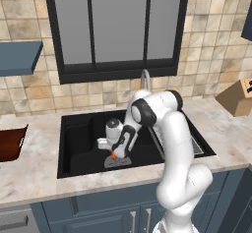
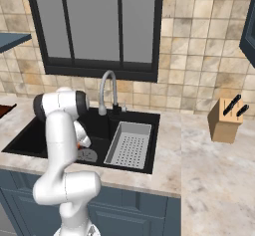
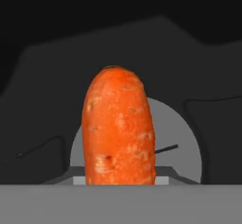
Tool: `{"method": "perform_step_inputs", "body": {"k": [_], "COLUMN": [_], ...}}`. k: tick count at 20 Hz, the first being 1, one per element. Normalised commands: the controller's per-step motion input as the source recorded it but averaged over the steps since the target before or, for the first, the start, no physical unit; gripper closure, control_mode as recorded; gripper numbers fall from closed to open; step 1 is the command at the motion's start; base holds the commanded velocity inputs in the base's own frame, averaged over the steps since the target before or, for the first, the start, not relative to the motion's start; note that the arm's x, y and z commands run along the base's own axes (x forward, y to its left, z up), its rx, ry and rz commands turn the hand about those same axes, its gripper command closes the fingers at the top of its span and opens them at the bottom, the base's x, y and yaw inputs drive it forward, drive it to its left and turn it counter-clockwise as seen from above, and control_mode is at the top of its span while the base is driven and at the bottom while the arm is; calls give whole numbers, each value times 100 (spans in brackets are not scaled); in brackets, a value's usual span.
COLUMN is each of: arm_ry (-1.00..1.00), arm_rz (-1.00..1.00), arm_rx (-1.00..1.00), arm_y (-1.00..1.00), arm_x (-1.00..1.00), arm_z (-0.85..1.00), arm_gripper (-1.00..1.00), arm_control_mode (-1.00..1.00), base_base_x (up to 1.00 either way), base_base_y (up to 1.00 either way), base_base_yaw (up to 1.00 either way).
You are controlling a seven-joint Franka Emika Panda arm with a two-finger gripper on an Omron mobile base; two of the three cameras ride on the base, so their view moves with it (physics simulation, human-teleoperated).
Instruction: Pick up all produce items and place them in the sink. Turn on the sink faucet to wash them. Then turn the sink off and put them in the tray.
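Observation:
The small orange carrot (image 3: 118, 128) stands large in the hand view, right at my gripper, with the grey drain disc (image 3: 184, 142) behind it. From the left base camera my gripper (image 1: 114, 156) reaches down into the black sink (image 1: 78, 143) and is shut on the carrot (image 1: 114, 154), just above the drain disc (image 1: 118, 162). A sliver of the carrot (image 2: 78, 144) peeks past my arm in the right base view. The silver gooseneck faucet (image 1: 144, 77) rises behind the basin, and no water shows. The reddish-brown tray (image 1: 10, 143) lies on the counter at the far left.
A light grey perforated drainer basket (image 2: 129, 144) fills the right part of the sink. A wooden knife block (image 2: 225, 119) stands on the counter to the right. A dark-framed window is behind the faucet, and a blue shelf (image 1: 17, 57) hangs at upper left.

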Motion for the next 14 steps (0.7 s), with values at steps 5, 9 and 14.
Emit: {"method": "perform_step_inputs", "body": {"k": [5,9,14], "arm_ry": [-5,-1,-3], "arm_rz": [4,8,11], "arm_rx": [-1,0,0], "arm_y": [21,22,21], "arm_x": [-33,-24,-22], "arm_z": [69,75,79], "arm_gripper": [100,100,100], "arm_control_mode": [-100,-100,-100], "base_base_x": [0,0,0], "base_base_y": [0,0,0], "base_base_yaw": [0,0,0]}}
